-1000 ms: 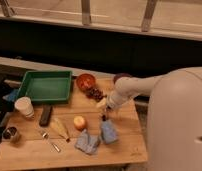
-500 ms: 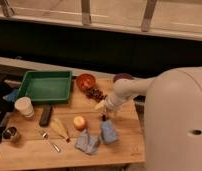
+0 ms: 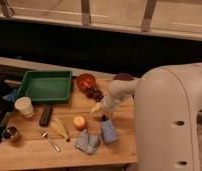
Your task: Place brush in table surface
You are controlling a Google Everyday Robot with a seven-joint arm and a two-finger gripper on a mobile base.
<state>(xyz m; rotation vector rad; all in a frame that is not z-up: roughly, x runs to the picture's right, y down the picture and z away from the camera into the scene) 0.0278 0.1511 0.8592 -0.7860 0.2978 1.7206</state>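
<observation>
Plainly, the robot's bulky white arm point(image 3: 121, 91) came in over the desk's right edge. Its forearm reached toward the middle and angled downward, and the gripper point(image 3: 100, 110) hung low over the right half of the desk. Whether the gripper was clamped or spread could not be told.

The table surface point(image 3: 29, 152), pale-brown wood in long planks, lay under everything. A green tray point(image 3: 44, 86) sat at the far left corner. A blue cloth point(image 3: 108, 131) lay just on the near side of the gripper, and a second blue cloth point(image 3: 87, 141) lay beside it by the near edge. A red bowl point(image 3: 86, 81) stood at the far edge beside the tray, with dark grapes point(image 3: 95, 93) just in front of it. A paper cup point(image 3: 24, 106) stood near the left edge, and a black bar point(image 3: 45, 115) lay next to it. A banana and an orange fruit point(image 3: 80, 122) lay toward the middle.

The brush point(image 3: 104, 118) showed as a short, slim, nearly black stick right under the gripper. Whether it touched the wood could not be told.
</observation>
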